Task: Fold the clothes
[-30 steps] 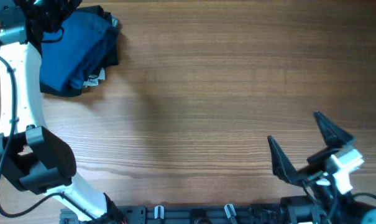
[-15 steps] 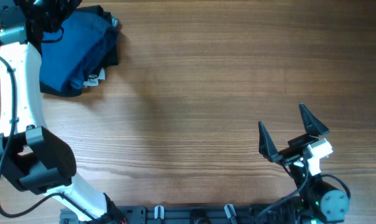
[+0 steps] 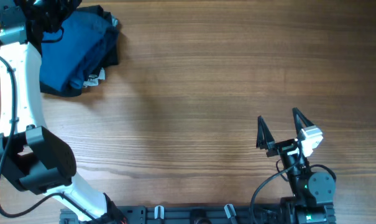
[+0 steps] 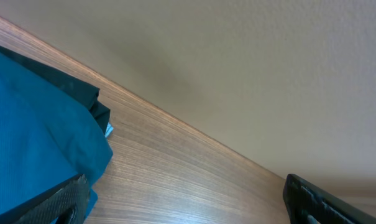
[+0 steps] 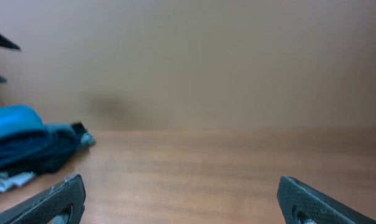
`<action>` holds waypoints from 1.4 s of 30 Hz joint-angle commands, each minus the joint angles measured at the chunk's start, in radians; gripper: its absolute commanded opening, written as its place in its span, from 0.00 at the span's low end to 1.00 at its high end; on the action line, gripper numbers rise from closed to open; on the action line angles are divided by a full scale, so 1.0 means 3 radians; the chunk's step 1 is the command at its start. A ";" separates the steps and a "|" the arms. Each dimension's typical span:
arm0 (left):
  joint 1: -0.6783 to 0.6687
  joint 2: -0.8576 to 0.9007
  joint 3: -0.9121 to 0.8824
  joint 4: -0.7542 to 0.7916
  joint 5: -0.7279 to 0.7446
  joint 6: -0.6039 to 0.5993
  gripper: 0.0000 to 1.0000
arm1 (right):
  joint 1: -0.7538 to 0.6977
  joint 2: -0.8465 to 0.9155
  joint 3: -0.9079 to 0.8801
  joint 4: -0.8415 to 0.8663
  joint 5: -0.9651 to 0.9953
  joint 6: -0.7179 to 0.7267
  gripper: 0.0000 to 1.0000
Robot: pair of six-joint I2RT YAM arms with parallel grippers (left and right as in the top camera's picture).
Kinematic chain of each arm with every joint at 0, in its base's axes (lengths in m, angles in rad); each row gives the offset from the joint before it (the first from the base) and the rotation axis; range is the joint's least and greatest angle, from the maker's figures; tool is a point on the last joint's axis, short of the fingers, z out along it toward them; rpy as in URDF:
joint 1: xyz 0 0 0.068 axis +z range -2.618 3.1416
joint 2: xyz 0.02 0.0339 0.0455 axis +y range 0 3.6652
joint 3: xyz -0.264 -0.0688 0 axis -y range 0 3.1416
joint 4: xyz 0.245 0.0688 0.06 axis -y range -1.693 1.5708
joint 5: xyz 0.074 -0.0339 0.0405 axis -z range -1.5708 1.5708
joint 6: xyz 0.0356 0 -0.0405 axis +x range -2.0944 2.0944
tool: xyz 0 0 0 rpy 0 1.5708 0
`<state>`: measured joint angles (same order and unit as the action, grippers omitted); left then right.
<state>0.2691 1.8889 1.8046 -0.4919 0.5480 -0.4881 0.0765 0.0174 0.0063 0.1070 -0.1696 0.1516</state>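
Note:
The clothes lie in a bunched pile at the table's far left corner, a medium-blue garment on top of black fabric. My left gripper hovers over the pile's far edge, open and empty. One of its fingers is above the blue cloth and the other is over bare wood. My right gripper stands open near the front right of the table, with nothing between its fingers. In the right wrist view the clothes show far off at the left.
The left arm's white link runs along the table's left edge from its base. The right arm's base sits at the front edge. A plain wall stands behind the table. Wood tabletop lies between the two grippers.
My right gripper has swung left and come down, pointing level toward the table's far side, still open. The left arm and the clothes have not moved.

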 commanded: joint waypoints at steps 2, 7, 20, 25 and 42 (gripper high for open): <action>-0.0011 0.0006 0.0008 0.0008 0.0013 0.0005 1.00 | 0.0015 -0.0046 -0.0005 -0.0206 0.0066 -0.0043 1.00; -0.0011 0.0006 0.0008 0.0008 0.0013 0.0005 1.00 | 0.0015 -0.0042 -0.0004 -0.0317 0.0070 -0.0046 1.00; -0.0011 0.0006 0.0008 0.0008 0.0013 0.0005 1.00 | 0.0015 -0.0033 -0.0004 -0.0317 0.0070 -0.0047 1.00; -0.0011 0.0006 0.0008 0.0008 0.0013 0.0005 1.00 | 0.0015 -0.0033 -0.0004 -0.0317 0.0069 -0.0048 1.00; -0.0011 0.0006 0.0008 0.0008 0.0013 0.0005 1.00 | 0.0015 -0.0033 -0.0004 -0.0317 0.0070 -0.0047 0.99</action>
<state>0.2691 1.8889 1.8046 -0.4923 0.5480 -0.4881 0.0765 0.0174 0.0063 0.0105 -0.1665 0.1490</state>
